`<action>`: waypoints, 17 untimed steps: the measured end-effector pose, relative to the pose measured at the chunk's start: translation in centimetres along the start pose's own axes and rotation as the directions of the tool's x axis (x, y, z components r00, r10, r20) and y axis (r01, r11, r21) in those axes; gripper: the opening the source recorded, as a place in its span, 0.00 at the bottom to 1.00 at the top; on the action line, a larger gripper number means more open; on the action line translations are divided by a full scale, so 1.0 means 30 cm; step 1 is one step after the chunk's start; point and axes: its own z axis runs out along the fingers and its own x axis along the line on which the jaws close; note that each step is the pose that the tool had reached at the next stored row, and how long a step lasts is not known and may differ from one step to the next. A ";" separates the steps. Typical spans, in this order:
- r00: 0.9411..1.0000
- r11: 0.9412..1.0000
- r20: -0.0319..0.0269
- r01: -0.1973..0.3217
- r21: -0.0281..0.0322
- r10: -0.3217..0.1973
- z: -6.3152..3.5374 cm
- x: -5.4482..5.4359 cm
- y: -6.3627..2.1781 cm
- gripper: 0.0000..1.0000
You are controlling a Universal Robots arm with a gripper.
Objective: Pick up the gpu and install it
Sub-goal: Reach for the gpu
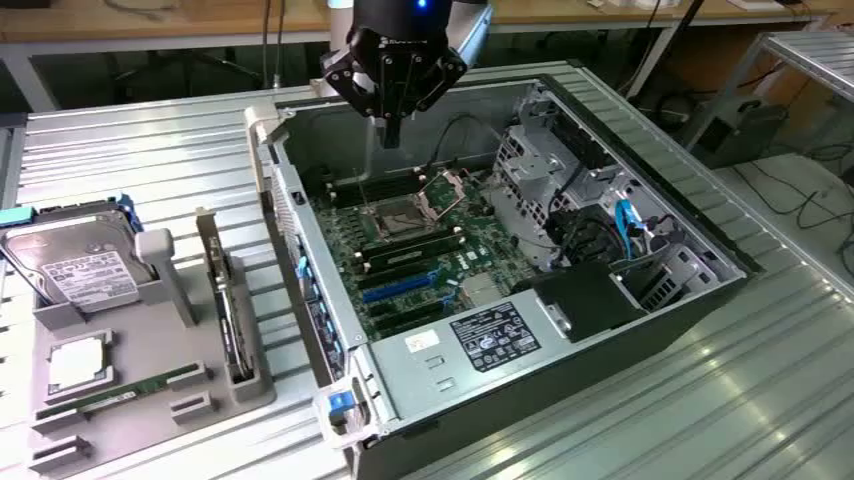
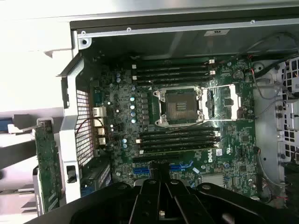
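We see soft overhead light on the ribbed metal table (image 1: 761, 400), with pale glare streaks toward the exterior view's right. Inside the computer case (image 1: 427, 360) the motherboard (image 1: 414, 250) lies in shade. In the wrist view, surfaces outside the case burn out white.

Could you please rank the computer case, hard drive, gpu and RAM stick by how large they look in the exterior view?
1. computer case
2. hard drive
3. gpu, standing on edge so just a long narrow strip shows; its rank against the hard drive is unsure
4. RAM stick
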 end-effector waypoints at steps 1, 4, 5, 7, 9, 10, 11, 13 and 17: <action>1.000 1.000 0.000 0.000 0.000 0.000 0.000 0.000 0.000 0.11; 1.000 1.000 0.000 0.000 0.000 0.000 0.000 0.000 0.000 0.11; 1.000 1.000 0.000 0.000 0.000 0.000 0.000 0.000 0.000 0.11; 1.000 1.000 0.000 0.000 0.000 0.000 0.000 0.000 0.000 0.11; 1.000 1.000 0.000 0.000 0.000 0.000 0.000 0.000 -0.001 0.11; 1.000 1.000 0.000 0.000 0.000 0.000 0.000 0.008 -0.009 0.11; 1.000 1.000 0.001 0.000 0.000 0.000 -0.001 0.020 -0.018 0.11; 1.000 1.000 0.001 0.000 0.000 0.000 -0.003 0.046 -0.035 0.11; 1.000 1.000 0.002 0.000 0.000 0.000 -0.005 0.106 -0.067 0.11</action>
